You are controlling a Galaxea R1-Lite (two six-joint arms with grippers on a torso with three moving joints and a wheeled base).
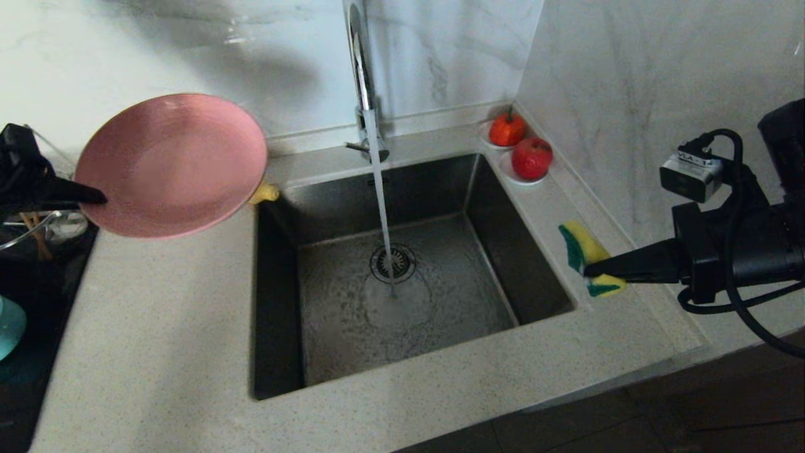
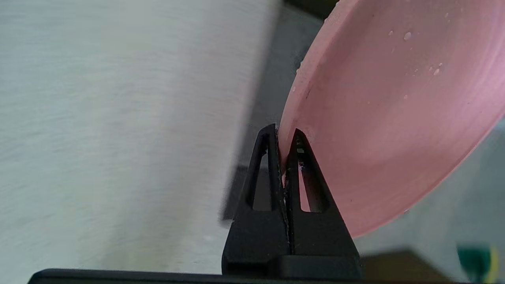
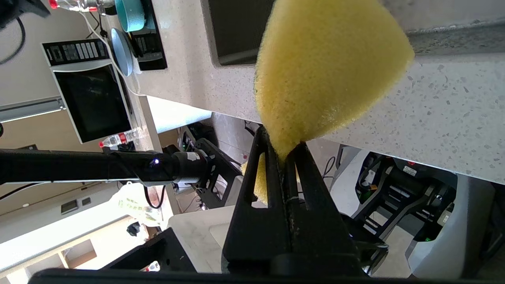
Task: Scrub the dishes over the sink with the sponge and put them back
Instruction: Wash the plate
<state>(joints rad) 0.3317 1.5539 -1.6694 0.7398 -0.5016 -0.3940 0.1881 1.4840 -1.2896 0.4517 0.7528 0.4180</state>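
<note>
My left gripper (image 1: 100,198) is shut on the rim of the pink plate (image 1: 171,165), holding it tilted in the air over the counter left of the sink (image 1: 402,352). In the left wrist view the plate (image 2: 394,110) carries water drops and its rim is pinched between the fingers of the gripper (image 2: 283,136). My right gripper (image 1: 588,270) is shut on the yellow-and-green sponge (image 1: 585,248), held over the sink's right edge. The right wrist view shows the sponge (image 3: 323,67) squeezed at the gripper (image 3: 282,148). The teal bowl (image 1: 9,327) sits at the far left.
Water runs from the chrome tap (image 1: 361,69) onto the drain strainer (image 1: 393,263). Two red fruits on white saucers (image 1: 531,158) stand at the sink's back right corner. A dark hob (image 1: 31,296) lies at the left. A marble wall (image 1: 660,94) rises on the right.
</note>
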